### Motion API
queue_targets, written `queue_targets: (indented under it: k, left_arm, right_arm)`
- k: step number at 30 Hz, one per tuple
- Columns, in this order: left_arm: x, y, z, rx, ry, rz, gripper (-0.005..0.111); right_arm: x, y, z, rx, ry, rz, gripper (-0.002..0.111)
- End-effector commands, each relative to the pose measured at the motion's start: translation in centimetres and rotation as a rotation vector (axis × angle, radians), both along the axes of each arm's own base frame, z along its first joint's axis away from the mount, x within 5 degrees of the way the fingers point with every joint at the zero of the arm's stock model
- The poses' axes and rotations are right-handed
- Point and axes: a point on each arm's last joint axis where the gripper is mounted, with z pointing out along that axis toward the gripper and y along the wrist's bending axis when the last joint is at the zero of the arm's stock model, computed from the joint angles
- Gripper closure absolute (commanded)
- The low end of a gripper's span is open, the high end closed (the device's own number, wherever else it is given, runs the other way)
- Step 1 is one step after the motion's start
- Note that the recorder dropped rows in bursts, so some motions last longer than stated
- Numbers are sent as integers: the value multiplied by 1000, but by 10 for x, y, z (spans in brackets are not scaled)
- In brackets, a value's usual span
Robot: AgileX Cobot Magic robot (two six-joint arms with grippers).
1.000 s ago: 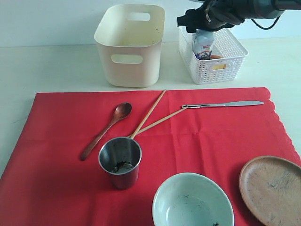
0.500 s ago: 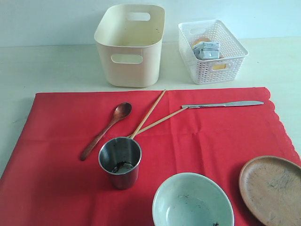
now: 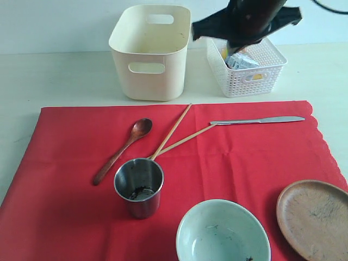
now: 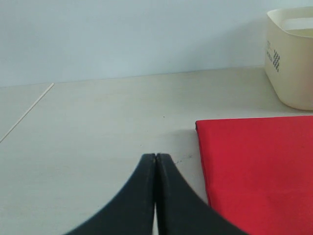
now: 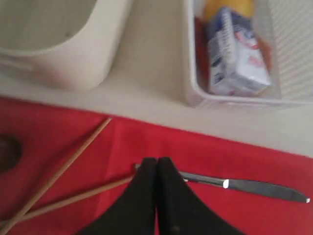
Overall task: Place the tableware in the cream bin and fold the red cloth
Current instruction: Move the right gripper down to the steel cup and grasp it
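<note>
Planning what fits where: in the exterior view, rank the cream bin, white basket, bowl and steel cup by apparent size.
1. cream bin
2. white basket and bowl: about alike; the bowl is nearer and cut off, so unranked
3. steel cup

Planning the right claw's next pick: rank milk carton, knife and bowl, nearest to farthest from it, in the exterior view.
1. milk carton, in the white basket.
2. knife, on the cloth's far side.
3. bowl, at the cloth's near edge.
</note>
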Motion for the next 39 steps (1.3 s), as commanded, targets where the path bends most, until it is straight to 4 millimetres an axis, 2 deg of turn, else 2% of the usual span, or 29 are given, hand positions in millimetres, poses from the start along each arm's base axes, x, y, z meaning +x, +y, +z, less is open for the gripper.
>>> queue_targets:
  k: [1, 10, 27, 30, 32, 35, 39]
  left_arm:
    - [0, 0, 1, -3, -12, -4, 105]
    - [0, 0, 1, -3, -12, -4, 105]
    - [0, 0, 1, -3, -12, -4, 105]
    - [0, 0, 1, -3, -12, -4, 105]
    - [0, 0, 1, -3, -12, -4, 105]
    - [0, 0, 1, -3, -12, -4, 105]
    - [0, 0, 1, -3, -12, -4, 105]
  right_arm:
    - [-26, 30, -12, -22, 27, 116, 108]
    - [-56, 67, -14, -29, 57, 238, 108]
    - [-116, 98, -21, -180, 239, 333, 108]
    - [-130, 111, -21, -159, 223, 327, 102]
    - [-138, 121, -23, -181, 187, 370, 93]
    - [-141, 132, -31, -179, 150, 380, 78]
    - [-141, 141, -48, -156, 191, 386, 63]
